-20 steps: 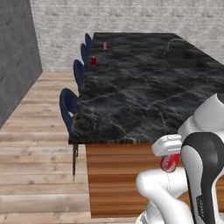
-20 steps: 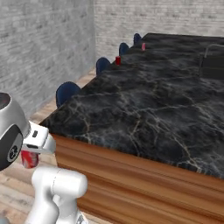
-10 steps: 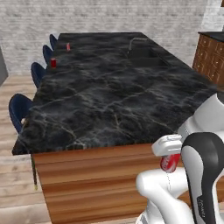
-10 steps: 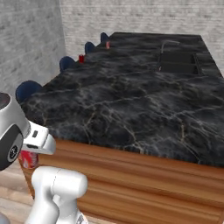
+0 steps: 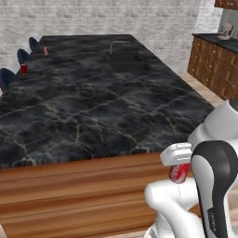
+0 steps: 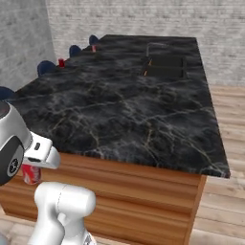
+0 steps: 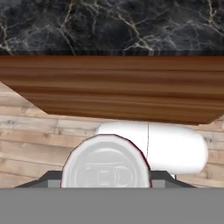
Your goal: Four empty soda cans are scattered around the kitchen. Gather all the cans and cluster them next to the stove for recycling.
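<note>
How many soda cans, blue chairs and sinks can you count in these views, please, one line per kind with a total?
Soda cans: 3, one held in the gripper and two on the island counter, at and.
Blue chairs: 4, at.
Sinks: 1.
Total: 8.

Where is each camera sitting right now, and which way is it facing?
Left base view: behind the arm's left, facing the island counter; the arm rises lower right, holding a soda can.
Right base view: behind its right, same counter; the arm is lower left.
Hand view: on the hand, looking past the can's top at the counter's wood side.
Both base views share two far cans and the sink.
</note>
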Robot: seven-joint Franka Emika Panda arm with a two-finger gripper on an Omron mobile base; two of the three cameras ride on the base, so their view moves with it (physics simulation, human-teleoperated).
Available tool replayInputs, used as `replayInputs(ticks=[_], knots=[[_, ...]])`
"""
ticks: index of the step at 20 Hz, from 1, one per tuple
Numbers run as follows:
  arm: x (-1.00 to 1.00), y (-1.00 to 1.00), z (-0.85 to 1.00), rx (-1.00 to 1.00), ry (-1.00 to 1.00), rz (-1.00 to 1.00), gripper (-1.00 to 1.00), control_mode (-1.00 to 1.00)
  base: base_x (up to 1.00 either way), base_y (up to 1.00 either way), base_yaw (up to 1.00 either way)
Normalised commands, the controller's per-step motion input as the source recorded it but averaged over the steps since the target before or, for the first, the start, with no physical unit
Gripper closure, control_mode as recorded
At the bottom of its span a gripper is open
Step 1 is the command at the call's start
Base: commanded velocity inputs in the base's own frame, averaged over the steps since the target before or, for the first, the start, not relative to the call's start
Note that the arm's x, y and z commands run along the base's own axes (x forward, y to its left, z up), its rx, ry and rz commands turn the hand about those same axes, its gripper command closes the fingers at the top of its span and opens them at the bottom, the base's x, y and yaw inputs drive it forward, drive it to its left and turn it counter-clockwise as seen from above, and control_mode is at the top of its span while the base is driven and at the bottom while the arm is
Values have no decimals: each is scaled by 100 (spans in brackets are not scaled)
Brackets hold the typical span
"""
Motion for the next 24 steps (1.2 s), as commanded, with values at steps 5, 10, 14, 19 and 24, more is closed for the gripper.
replayInputs(ticks=[5, 10, 14, 19, 24], knots=[[0, 0, 0, 0, 0, 0, 100, 100, -12, -100, -5], [0, 0, 0, 0, 0, 0, 100, 100, -4, -97, -6], [0, 0, 0, 0, 0, 0, 100, 100, 0, -95, -7], [0, 0, 0, 0, 0, 0, 100, 100, 0, -96, -6], [0, 0, 0, 0, 0, 0, 100, 100, -1, -97, -5]])
